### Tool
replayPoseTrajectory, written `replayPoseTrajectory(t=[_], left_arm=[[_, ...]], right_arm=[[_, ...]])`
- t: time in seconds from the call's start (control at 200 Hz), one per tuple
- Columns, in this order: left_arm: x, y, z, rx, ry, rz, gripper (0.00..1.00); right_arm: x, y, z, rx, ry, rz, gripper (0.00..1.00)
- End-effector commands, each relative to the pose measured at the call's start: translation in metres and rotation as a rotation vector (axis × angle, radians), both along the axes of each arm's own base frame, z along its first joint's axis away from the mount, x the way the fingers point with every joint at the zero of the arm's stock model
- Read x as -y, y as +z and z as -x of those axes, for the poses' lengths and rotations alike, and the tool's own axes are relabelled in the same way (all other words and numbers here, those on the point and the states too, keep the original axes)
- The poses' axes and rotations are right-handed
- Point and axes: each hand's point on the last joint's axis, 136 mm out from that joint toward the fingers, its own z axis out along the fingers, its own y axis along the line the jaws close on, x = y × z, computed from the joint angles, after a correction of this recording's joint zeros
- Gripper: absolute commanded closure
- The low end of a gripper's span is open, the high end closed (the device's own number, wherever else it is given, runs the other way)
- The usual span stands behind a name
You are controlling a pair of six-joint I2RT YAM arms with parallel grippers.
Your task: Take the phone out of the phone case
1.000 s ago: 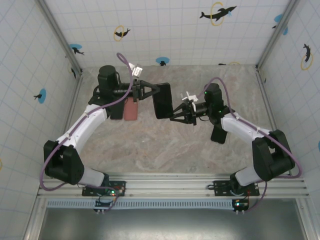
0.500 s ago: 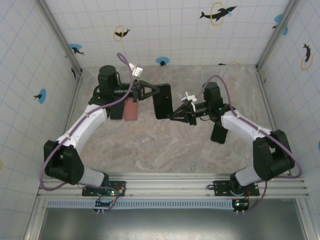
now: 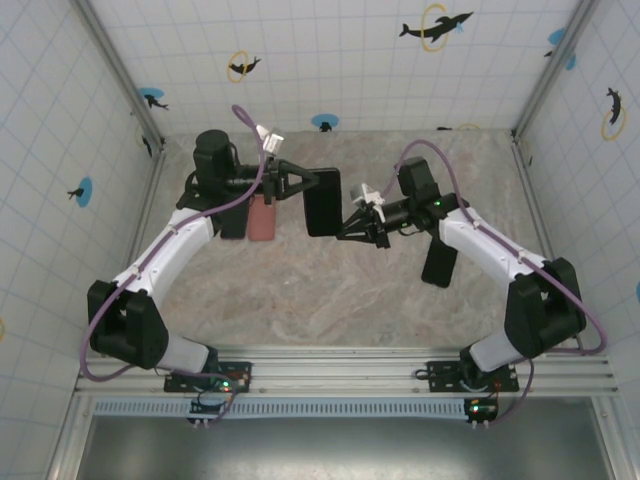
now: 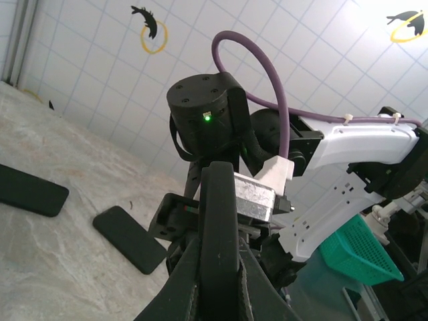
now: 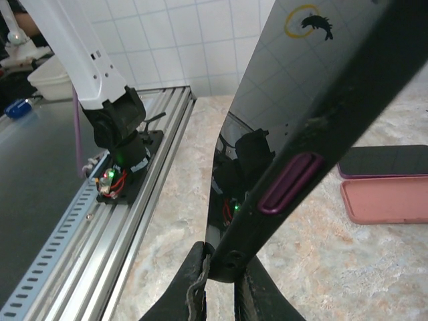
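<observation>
A black phone in a black case [image 3: 322, 202] hangs above the table between both arms. My left gripper [image 3: 305, 187] is shut on its left edge; in the left wrist view the case's edge [image 4: 219, 227] rises straight up between the fingers of that gripper [image 4: 219, 281]. My right gripper [image 3: 345, 232] is shut on the lower right corner of the case. In the right wrist view the case [image 5: 314, 100] crosses diagonally, its purple side button [image 5: 289, 182] showing and its screen mirroring the arm, with the corner pinched in the gripper [image 5: 224, 267].
A pink case [image 3: 262, 217] and a dark phone [image 3: 232, 220] lie on the table under the left arm. Another black slab [image 3: 438, 262] lies under the right arm. The aluminium rail [image 5: 127, 200] runs along the near edge. A green basket [image 4: 361, 251] stands outside.
The right wrist has swung a little back and to the left, staying at the case's corner. The case and the left gripper have barely shifted.
</observation>
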Motion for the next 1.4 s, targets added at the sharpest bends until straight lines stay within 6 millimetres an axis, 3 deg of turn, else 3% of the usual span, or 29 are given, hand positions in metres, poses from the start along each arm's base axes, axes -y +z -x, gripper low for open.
replayPoseTrajectory(t=[0.0,0.28,0.44,0.711,0.811,1.086,1.391], left_arm=[[0.003,0.011,0.007,-0.045,-0.048,0.009,1.0],[0.007,0.007,0.008,-0.057,-0.054,0.005,1.0],[0.009,0.004,0.007,-0.067,-0.058,0.001,1.0],[0.01,-0.002,0.0,-0.07,-0.02,-0.004,1.0],[0.01,-0.004,-0.005,-0.073,0.013,-0.007,1.0],[0.008,-0.003,-0.027,-0.139,0.148,0.029,1.0],[0.001,-0.016,-0.063,-0.41,0.348,0.132,1.0]], right_arm=[[-0.004,-0.002,-0.016,0.151,-0.036,0.051,0.91],[-0.005,0.004,-0.021,0.235,-0.083,0.064,0.91],[-0.005,0.018,-0.025,0.276,-0.14,0.011,0.9],[0.001,0.054,-0.006,0.197,-0.119,-0.218,0.81],[0.003,0.062,-0.001,0.144,-0.111,-0.273,0.78],[0.005,0.061,0.0,-0.038,-0.179,-0.324,0.73],[0.02,0.066,-0.022,-0.496,-0.436,-0.492,0.63]])
